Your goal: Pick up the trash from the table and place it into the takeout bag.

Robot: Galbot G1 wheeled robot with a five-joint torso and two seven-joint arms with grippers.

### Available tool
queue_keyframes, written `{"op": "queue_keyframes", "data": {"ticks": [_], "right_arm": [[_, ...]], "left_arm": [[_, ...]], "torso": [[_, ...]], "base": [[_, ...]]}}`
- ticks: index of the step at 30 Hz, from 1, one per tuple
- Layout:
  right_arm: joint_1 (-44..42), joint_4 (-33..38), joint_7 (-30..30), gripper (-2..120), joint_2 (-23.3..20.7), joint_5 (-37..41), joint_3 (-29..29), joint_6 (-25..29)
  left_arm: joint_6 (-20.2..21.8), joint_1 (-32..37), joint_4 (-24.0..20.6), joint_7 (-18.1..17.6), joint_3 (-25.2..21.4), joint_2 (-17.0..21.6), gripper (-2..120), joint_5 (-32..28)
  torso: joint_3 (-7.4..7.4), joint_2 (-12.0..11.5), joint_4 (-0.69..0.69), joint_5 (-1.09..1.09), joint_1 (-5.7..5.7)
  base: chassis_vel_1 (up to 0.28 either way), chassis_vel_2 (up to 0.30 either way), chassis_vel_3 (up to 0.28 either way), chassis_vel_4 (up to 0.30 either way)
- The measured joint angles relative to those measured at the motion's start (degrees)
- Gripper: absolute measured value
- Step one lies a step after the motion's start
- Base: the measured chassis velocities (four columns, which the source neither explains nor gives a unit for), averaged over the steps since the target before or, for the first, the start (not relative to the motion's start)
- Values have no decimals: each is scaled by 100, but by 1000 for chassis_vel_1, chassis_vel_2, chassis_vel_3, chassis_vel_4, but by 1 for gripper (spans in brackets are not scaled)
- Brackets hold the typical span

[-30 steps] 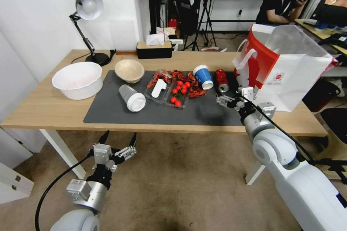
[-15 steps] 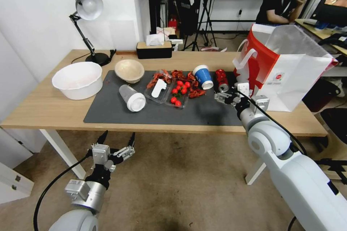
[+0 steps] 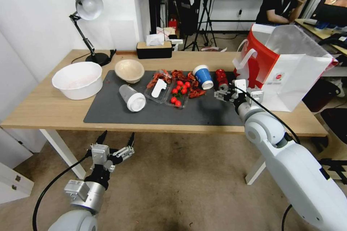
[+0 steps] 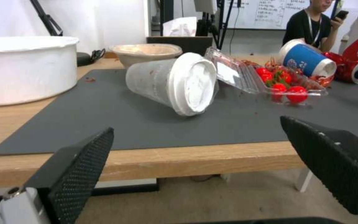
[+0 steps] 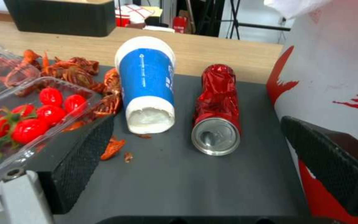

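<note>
A crushed red drink can (image 3: 221,78) (image 5: 217,109) lies on its side on the dark mat (image 3: 202,113), between a tipped blue paper cup (image 3: 203,76) (image 5: 148,84) and the red-and-white takeout bag (image 3: 285,68) (image 5: 332,62). My right gripper (image 3: 222,95) (image 5: 204,161) hovers open just in front of the can, which lines up with the gap between its fingers. A white-lidded translucent cup (image 3: 132,98) (image 4: 175,82) lies at mid-mat, a beige bowl (image 3: 129,70) behind it. My left gripper (image 3: 115,140) (image 4: 195,168) is held open in front of the table's (image 3: 47,108) front edge.
Clear trays (image 3: 170,90) with crayfish shells and cherry tomatoes sit beside the blue cup. A large white bowl (image 3: 77,79), a desk lamp (image 3: 86,7) and a black tissue box (image 3: 154,49) stand at the left and back. The bag stands close on the right gripper's right.
My right gripper has moved forward and slightly left over the mat, closer to the red can. The left arm has barely moved.
</note>
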Motion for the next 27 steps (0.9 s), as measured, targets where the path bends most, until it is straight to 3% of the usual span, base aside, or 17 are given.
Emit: {"op": "queue_keyframes", "data": {"ticks": [27], "right_arm": [[1339,-1322,365,100,412,449,-613,-300]], "left_arm": [[29,-24,7,-8,-24,-49,100,8]], "torso": [[0,0,0,0,0]], "base": [[0,0,0,0]]}}
